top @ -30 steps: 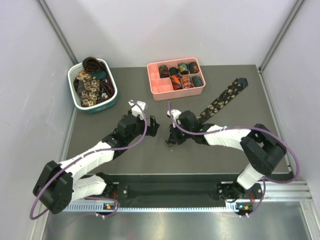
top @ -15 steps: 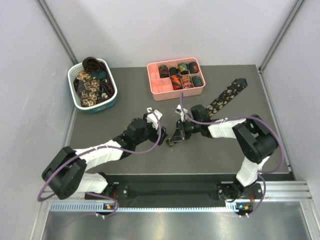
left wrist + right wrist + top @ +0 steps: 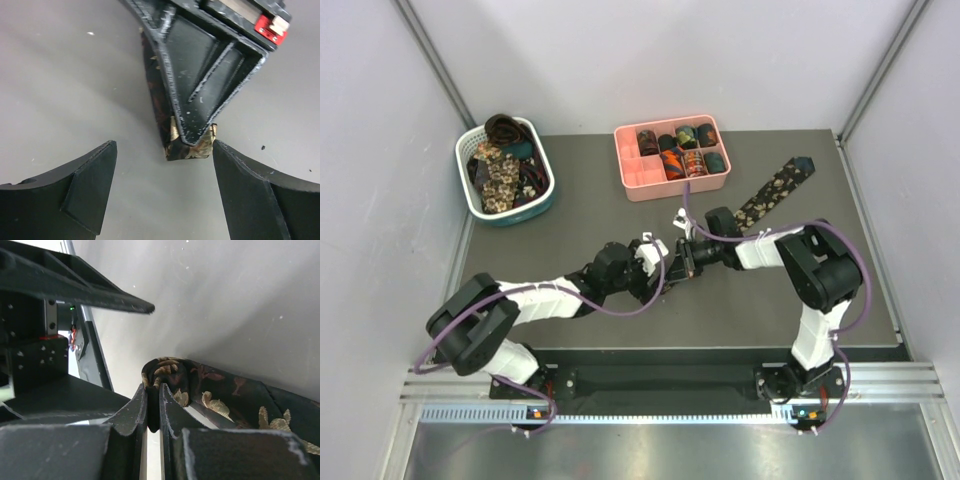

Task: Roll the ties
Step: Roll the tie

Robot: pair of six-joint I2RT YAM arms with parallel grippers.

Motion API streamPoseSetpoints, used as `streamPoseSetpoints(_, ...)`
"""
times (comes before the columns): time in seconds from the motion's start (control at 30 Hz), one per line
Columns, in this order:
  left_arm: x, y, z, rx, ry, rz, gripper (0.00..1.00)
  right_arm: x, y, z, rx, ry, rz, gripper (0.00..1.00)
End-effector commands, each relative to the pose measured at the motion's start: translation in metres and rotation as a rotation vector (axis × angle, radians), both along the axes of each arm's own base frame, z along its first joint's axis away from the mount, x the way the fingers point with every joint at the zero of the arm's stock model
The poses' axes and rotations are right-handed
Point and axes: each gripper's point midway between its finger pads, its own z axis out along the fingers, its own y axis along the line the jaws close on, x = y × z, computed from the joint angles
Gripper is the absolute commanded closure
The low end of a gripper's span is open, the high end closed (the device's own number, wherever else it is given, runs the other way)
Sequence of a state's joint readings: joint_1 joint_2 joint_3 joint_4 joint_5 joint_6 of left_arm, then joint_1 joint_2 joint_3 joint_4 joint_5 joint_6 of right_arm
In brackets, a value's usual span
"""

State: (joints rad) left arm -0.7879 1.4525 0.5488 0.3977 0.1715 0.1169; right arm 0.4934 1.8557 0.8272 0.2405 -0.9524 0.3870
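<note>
Top external view: over the last second the left gripper point(image 3: 660, 268) has advanced rightward to meet the right gripper point(image 3: 682, 258) at mid-table. The dark woven necktie with beige floral print point(image 3: 775, 190) lies as a flat strip, running toward the far right corner.

Left wrist view: the left gripper's matte black fingers point(image 3: 85, 187) are released (spread wide) and flank the necktie's folded end point(image 3: 187, 149).

Right wrist view: the right gripper point(image 3: 153, 402) is clenched on that fold point(image 3: 165, 371).

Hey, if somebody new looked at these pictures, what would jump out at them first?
Mid-table, the arms meet nose to nose: the right gripper is shut on the folded end of a dark floral tie, with the left gripper open on either side of it. That tie runs back toward the far right corner. Behind, a pink tray holds rolled ties, and a white-and-teal basket at far left is heaped with loose ties.
</note>
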Motion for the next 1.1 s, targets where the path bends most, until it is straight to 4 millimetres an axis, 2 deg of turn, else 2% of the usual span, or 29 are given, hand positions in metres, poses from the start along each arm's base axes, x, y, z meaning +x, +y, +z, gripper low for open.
streamPoseSetpoints(0.0, 0.004, -0.021, 0.018, -0.038, -0.075, -0.072, 0.18, 0.016, 0.003, 0.009, 0.049, -0.066, 0.015, 1.0)
streamPoseSetpoints(0.13, 0.001, -0.025, 0.008, -0.012, -0.071, -0.103, 0.18, 0.022, 0.001, 0.009, 0.054, -0.062, 0.0, 1.0)
streamPoseSetpoints(0.3, 0.008, -0.028, -0.005, 0.026, -0.061, -0.088, 0.22, 0.028, -0.001, 0.009, 0.064, -0.056, -0.011, 1.0)
streamPoseSetpoints(0.53, 0.02, -0.029, -0.02, 0.096, -0.047, -0.051, 0.36, 0.037, -0.004, 0.004, 0.058, -0.049, -0.028, 1.0)
streamPoseSetpoints(0.7, 0.009, -0.029, -0.034, 0.148, -0.008, -0.083, 0.49, 0.043, -0.013, -0.001, 0.026, -0.052, -0.058, 1.0)
streamPoseSetpoints(0.9, -0.007, -0.027, -0.043, 0.216, 0.036, -0.119, 0.54, 0.049, -0.025, -0.017, -0.073, -0.075, -0.101, 0.95)
streamPoseSetpoints(1.07, -0.01, -0.023, -0.042, 0.246, 0.078, -0.095, 0.56, 0.055, -0.032, -0.032, -0.143, -0.079, -0.134, 0.93)
